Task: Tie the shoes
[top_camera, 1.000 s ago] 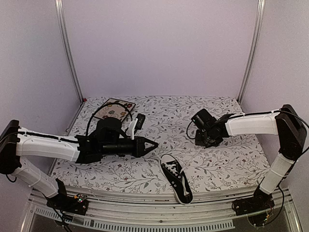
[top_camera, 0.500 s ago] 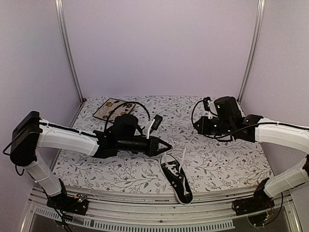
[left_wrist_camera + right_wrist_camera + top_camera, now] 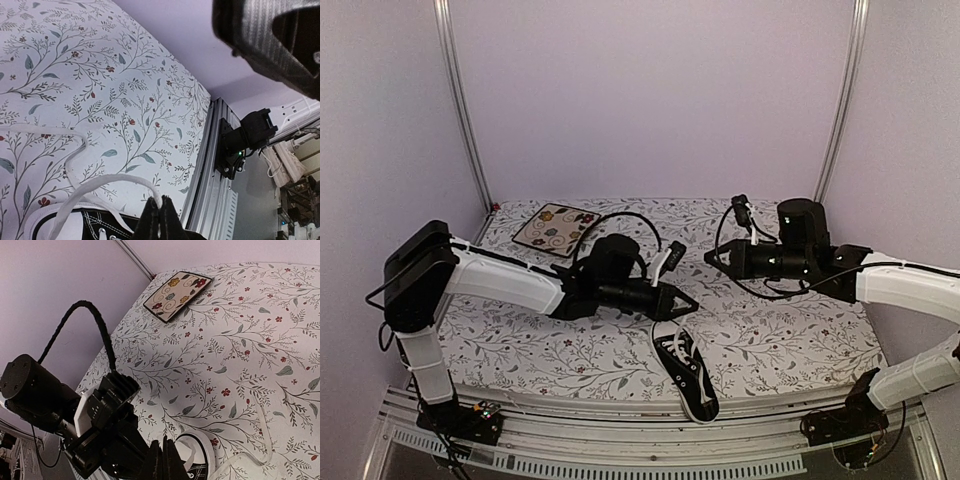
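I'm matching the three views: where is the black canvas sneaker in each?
Top external: black canvas sneaker with white toe cap, bottom centre.
Left wrist: bottom-left edge, below its white lace loop.
Right wrist: bottom edge, right of centre, cut off.
Shared landmark: floral tablecloth under it.

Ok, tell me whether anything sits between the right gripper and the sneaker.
Only the left gripper: shut on a lace loop, it hangs over the sneaker's toe, partly in the right gripper's path. Nothing else visible does.
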Controlling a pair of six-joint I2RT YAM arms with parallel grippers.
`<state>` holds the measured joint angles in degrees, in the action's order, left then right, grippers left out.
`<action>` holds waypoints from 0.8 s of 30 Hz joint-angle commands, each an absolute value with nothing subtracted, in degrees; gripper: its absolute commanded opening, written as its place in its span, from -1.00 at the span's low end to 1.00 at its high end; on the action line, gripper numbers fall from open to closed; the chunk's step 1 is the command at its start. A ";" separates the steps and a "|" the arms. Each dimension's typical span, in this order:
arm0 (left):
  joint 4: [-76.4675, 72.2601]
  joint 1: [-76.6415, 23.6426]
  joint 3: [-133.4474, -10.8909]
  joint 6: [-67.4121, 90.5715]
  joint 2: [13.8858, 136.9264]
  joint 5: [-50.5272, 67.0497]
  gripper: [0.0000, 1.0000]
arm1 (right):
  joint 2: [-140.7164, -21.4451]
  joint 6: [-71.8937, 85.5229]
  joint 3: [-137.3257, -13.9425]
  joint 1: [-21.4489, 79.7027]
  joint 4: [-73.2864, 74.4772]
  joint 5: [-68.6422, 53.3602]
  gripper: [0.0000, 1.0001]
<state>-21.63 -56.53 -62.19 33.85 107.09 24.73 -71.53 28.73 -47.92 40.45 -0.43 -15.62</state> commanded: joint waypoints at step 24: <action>-24.22 -56.15 -50.97 38.83 98.26 13.97 -1.00 | -103.67 30.78 -64.17 40.73 29.36 4.81 -0.16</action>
<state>-22.39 -56.45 -51.27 38.48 99.44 14.44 -101.01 29.36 -61.47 40.49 28.25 5.43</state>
